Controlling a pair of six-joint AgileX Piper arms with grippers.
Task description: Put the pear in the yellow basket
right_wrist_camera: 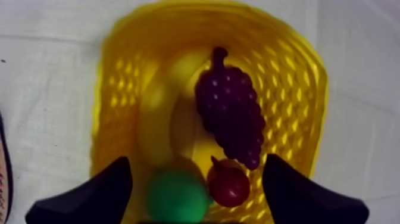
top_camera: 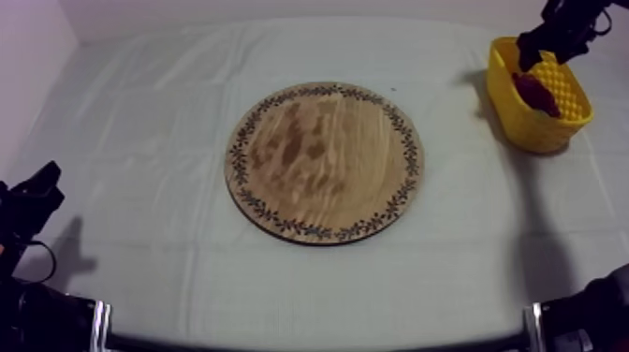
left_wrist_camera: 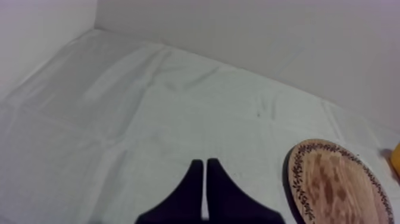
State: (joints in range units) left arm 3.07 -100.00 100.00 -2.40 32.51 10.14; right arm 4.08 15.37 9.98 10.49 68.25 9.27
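Pear [right_wrist_camera: 177, 195] in the yellow basket [right_wrist_camera: 306, 89] under the spread right gripper [right_wrist_camera: 196, 162]; board [top_camera: 324, 161] bare, left gripper [left_wrist_camera: 205, 163] pressed together.

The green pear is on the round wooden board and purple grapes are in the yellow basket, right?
No. The green pear is at the yellow basket that holds the purple grapes, not on the round wooden board; the right wrist view shows it.

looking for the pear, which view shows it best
Right wrist view: the pear lies in the yellow basket beneath the open right hand. Top view: the basket wall and grapes mostly hide it. Left wrist view faces the board.
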